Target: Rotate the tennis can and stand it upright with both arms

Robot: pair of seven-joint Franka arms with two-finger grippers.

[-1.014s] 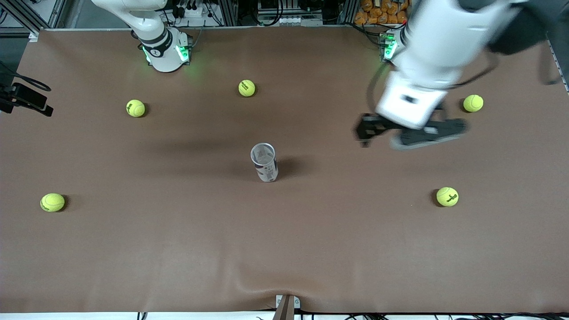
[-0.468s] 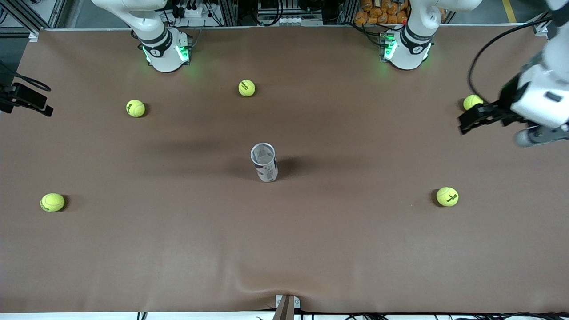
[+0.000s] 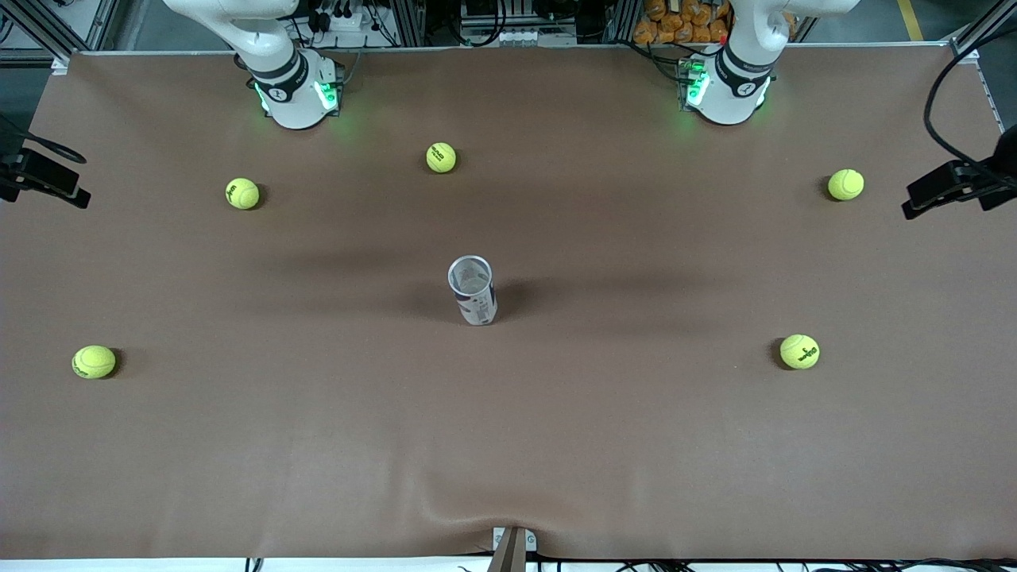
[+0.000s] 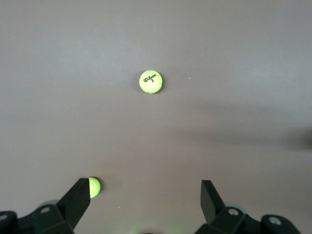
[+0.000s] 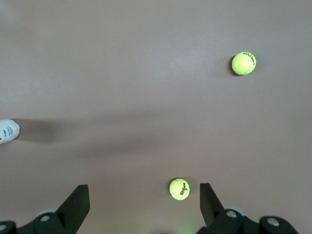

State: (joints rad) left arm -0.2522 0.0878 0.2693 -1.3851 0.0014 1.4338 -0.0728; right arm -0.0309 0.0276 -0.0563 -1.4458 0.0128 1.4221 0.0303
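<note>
Standing midtable (upright): tennis can (image 3: 473,291).

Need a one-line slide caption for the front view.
Can upright mid-table among five balls; left gripper and right gripper open at the table ends.

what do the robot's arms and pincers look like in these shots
Both arms are white with rounded segments and dark grey bands, rising from bases lit green: the right arm and the left arm. A black cable loops by the left pincer. In the wrist views the left pincer and the right pincer show matte black, wedge-shaped fingers on black bodies with screws.
</note>
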